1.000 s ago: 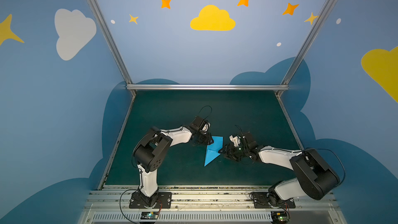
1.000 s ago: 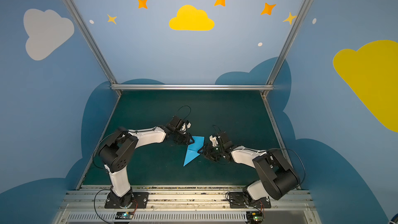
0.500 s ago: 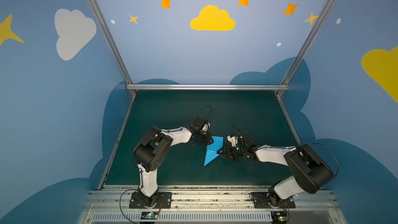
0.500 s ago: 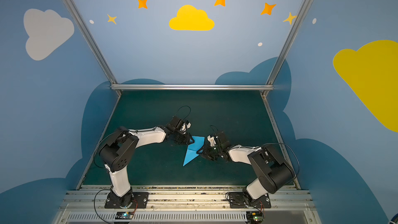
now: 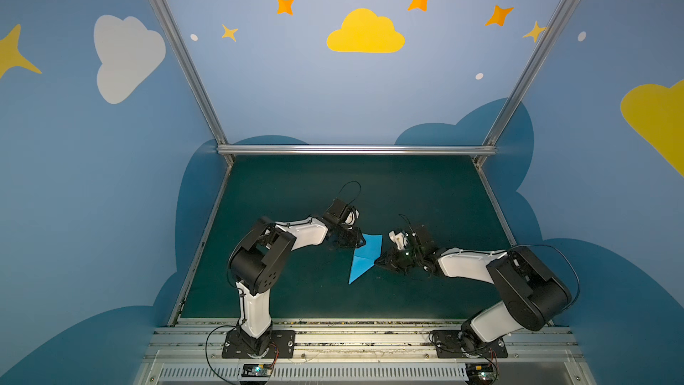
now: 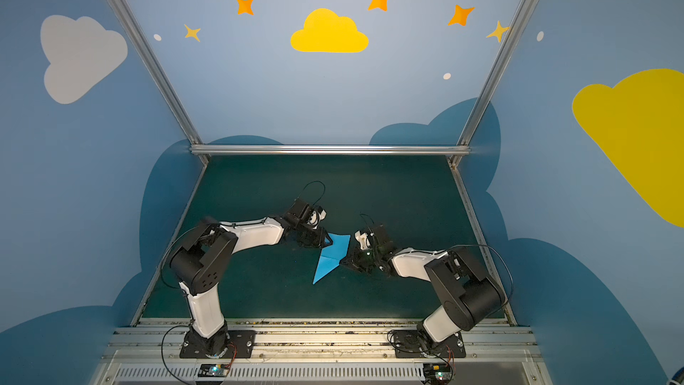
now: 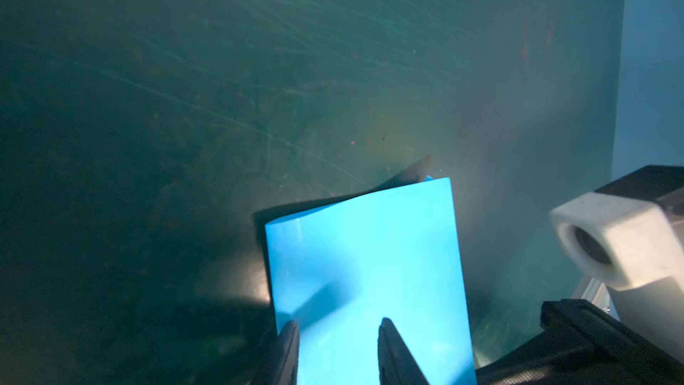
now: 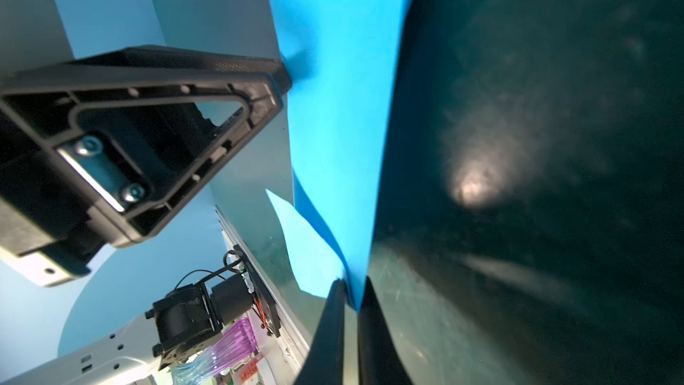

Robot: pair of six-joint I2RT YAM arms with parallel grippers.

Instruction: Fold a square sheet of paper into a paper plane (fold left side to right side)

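Two hands meet at one sheet of paper [image 5: 366, 251], which lies near the middle of the dark green worktop [image 5: 407, 194] in both top views. We see the bright blue sheet partly folded, broad at its far end and narrowing to a sharp point toward the near edge. The left hand [image 5: 359, 243] sits at the sheet's far left corner. In its wrist view its two black fingertips [image 7: 288, 346] stand apart over the paper, unclenched, and we cannot tell whether they press on it. There the sheet's far edge curls up a little, with a shadow under it. The right hand [image 5: 378, 262] reaches in from the right to the sheet's right-hand corner. In its wrist view we find it clenched on that corner, grasping the paper between its dark fingers [image 8: 331, 327].
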